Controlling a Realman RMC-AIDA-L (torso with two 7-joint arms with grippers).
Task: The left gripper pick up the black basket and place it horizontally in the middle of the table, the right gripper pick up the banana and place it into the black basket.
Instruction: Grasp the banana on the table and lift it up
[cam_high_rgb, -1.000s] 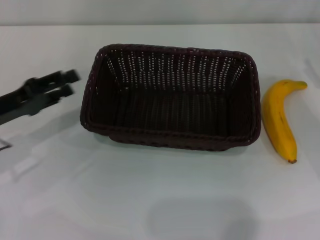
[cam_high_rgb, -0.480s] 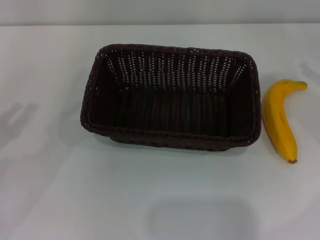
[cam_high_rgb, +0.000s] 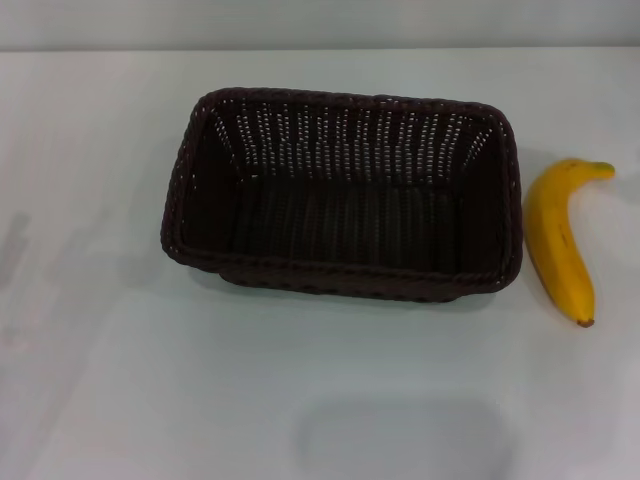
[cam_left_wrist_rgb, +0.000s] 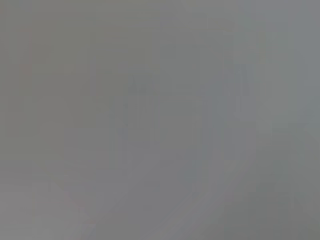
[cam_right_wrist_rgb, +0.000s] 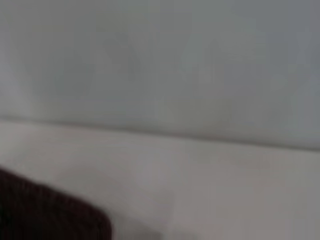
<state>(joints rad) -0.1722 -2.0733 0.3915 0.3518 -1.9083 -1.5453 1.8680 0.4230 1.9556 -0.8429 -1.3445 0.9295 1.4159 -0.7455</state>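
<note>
The black basket (cam_high_rgb: 340, 195) stands upright and empty in the middle of the white table (cam_high_rgb: 150, 380), its long side running left to right. A corner of it also shows in the right wrist view (cam_right_wrist_rgb: 45, 212). The yellow banana (cam_high_rgb: 560, 240) lies on the table just right of the basket, stem away from me, dark tip toward me, not touching the basket. Neither gripper shows in any view. The left wrist view holds only a plain grey blur.
A faint shadow lies on the table at the far left edge (cam_high_rgb: 15, 240). The table's far edge meets a pale wall (cam_high_rgb: 320, 25) at the back.
The left gripper, at the left of the basket a second ago, has drawn back out of the head view. The basket and banana have not moved.
</note>
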